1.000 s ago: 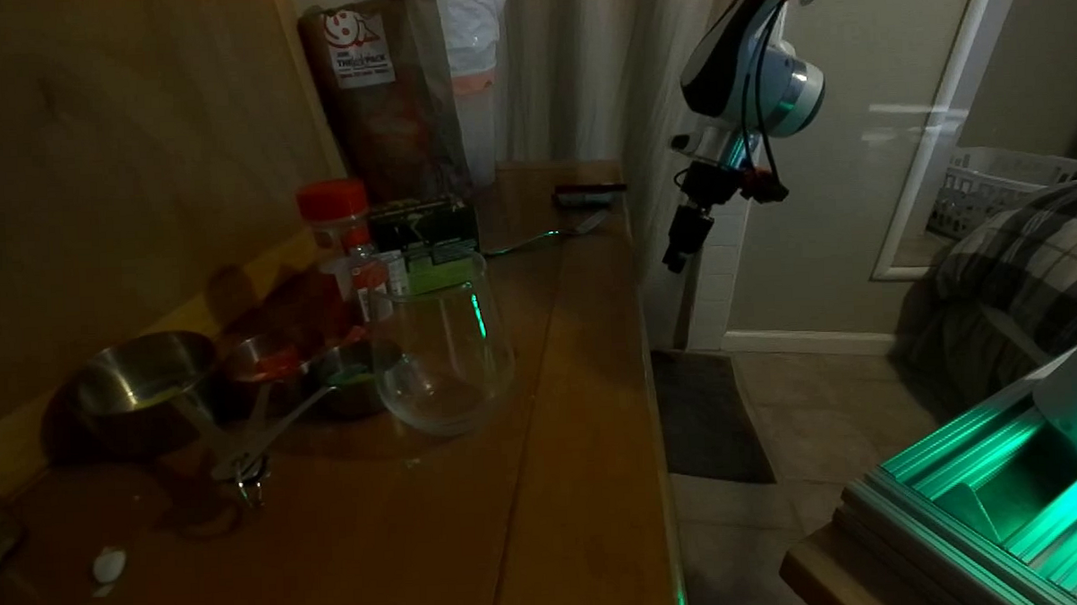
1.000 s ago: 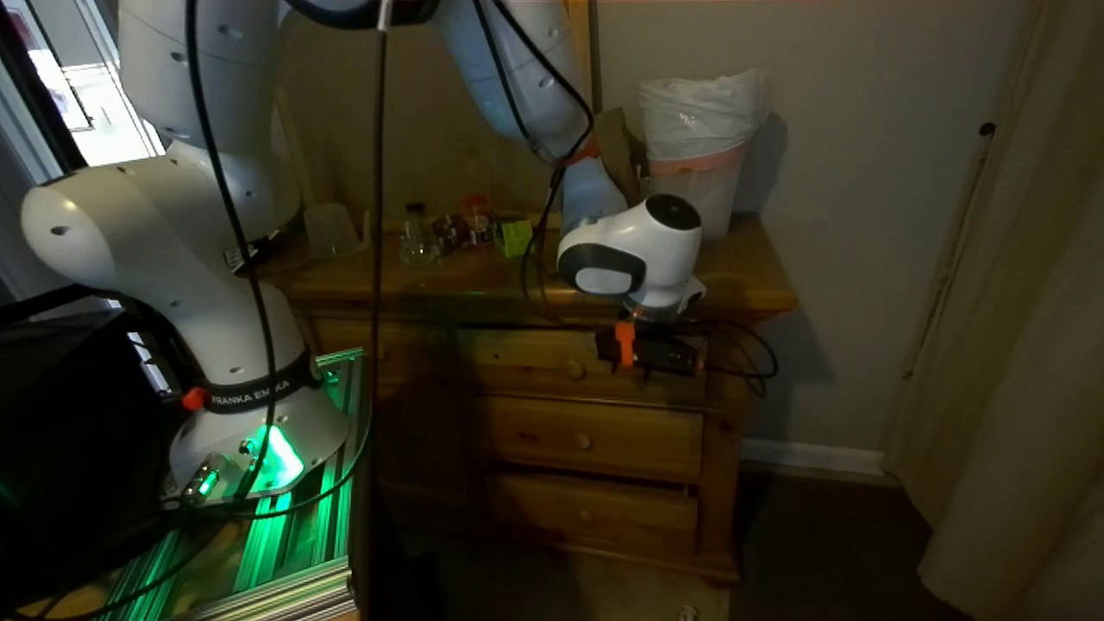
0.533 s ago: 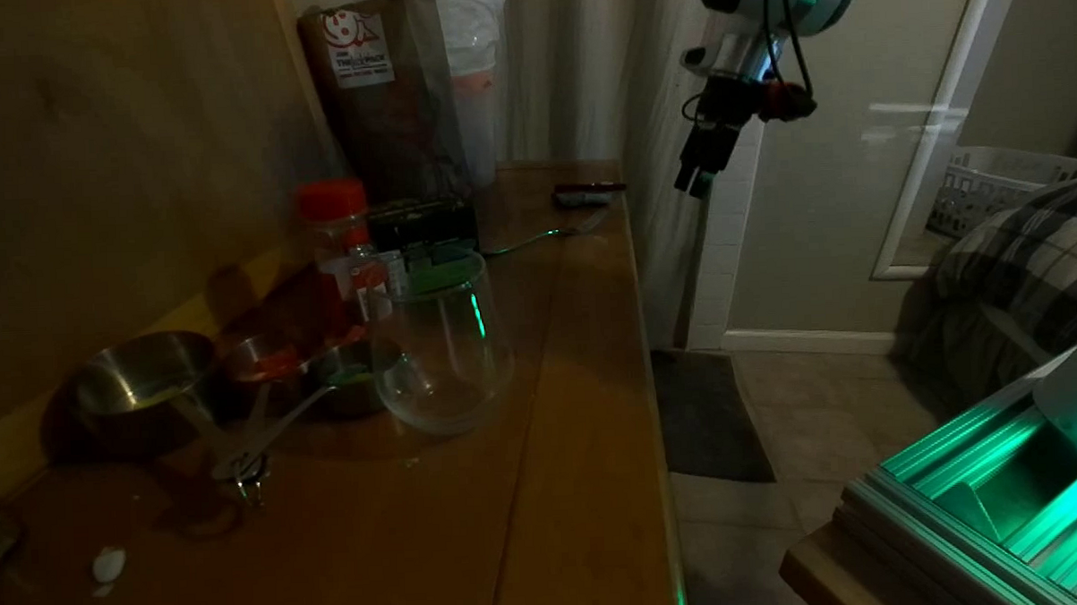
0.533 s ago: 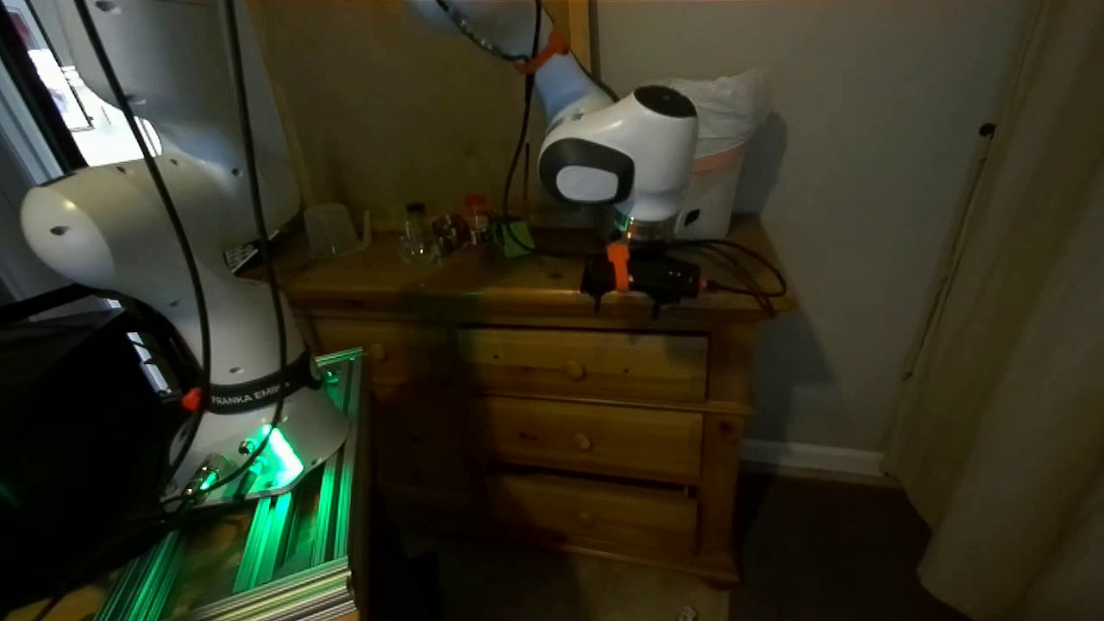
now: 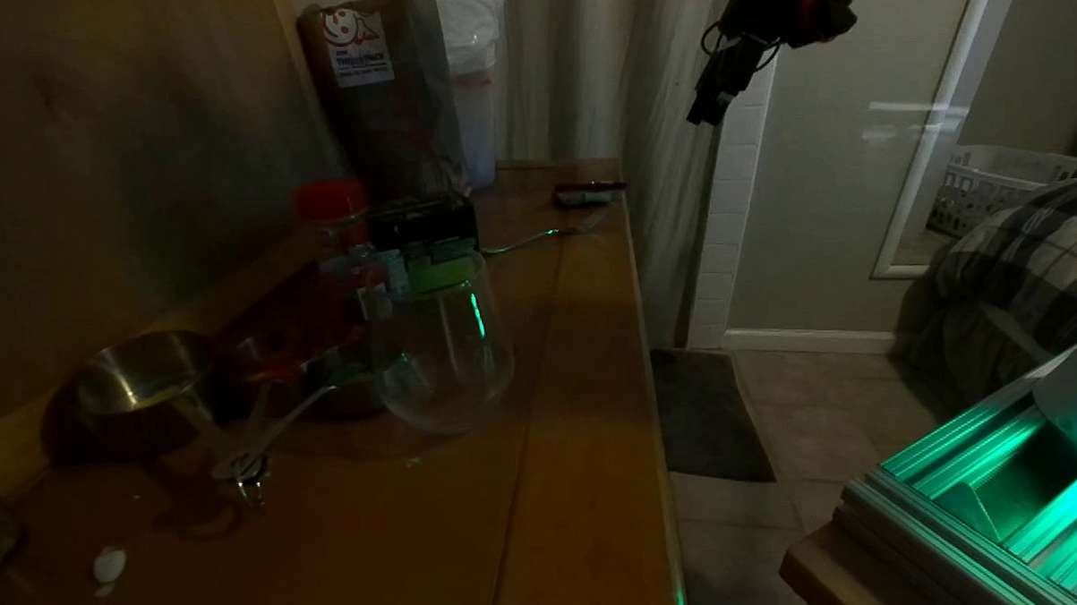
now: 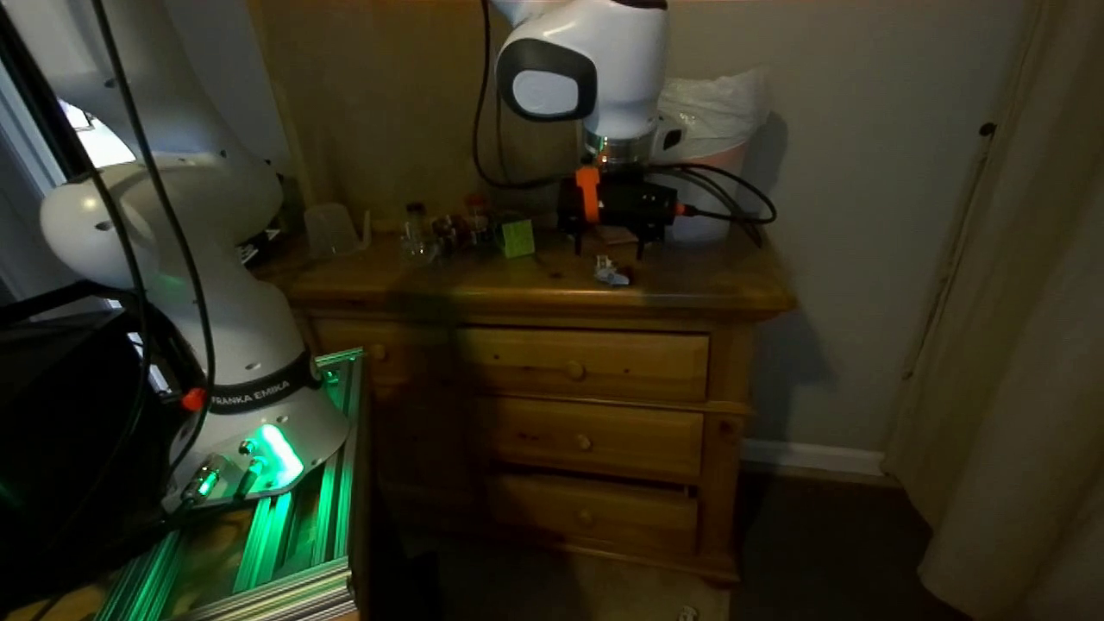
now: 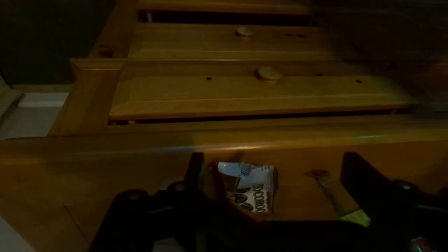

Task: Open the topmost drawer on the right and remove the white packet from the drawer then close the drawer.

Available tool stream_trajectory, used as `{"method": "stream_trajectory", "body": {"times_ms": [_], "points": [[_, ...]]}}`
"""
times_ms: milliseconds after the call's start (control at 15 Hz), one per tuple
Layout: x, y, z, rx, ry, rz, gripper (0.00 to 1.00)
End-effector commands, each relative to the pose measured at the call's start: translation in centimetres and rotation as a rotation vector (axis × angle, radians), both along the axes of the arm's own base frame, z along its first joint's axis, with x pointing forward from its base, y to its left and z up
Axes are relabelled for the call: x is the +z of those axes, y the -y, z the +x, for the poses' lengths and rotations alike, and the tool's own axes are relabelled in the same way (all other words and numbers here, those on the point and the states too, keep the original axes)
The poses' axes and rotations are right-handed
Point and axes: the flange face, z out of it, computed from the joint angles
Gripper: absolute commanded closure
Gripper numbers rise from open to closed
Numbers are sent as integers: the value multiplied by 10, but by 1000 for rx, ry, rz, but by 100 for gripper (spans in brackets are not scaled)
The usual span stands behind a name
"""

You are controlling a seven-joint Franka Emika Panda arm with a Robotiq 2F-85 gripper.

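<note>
The white packet has dark printing and lies on the dresser top near its front edge. It also shows in both exterior views. My gripper is open and empty, its fingers wide apart. In the exterior views the gripper hangs higher than the dresser top but out in front of it, apart from the packet. The topmost right drawer has a round wooden knob and looks shut or nearly so. In the wrist view a dark gap runs along the edge of this drawer. Its inside is hidden.
A fork lies near the packet. A box with a green face, a red-lidded bottle, a clear glass and metal measuring cups stand on the dresser. A paper bag and a lined bin stand at the far end.
My gripper has risen from in front of the top drawer to higher than the dresser top, still out in front of it. Its fingers look wider apart than one second ago. The packet and drawer have not moved.
</note>
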Motion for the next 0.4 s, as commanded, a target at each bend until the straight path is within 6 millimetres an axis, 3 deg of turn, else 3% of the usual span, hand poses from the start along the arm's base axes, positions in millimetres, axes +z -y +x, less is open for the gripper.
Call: {"method": "stream_trajectory", "body": {"times_ms": [0, 333], "points": [[1, 0, 0, 0, 0, 0, 0], [-6, 0, 0, 1, -12, 4, 0]]}}
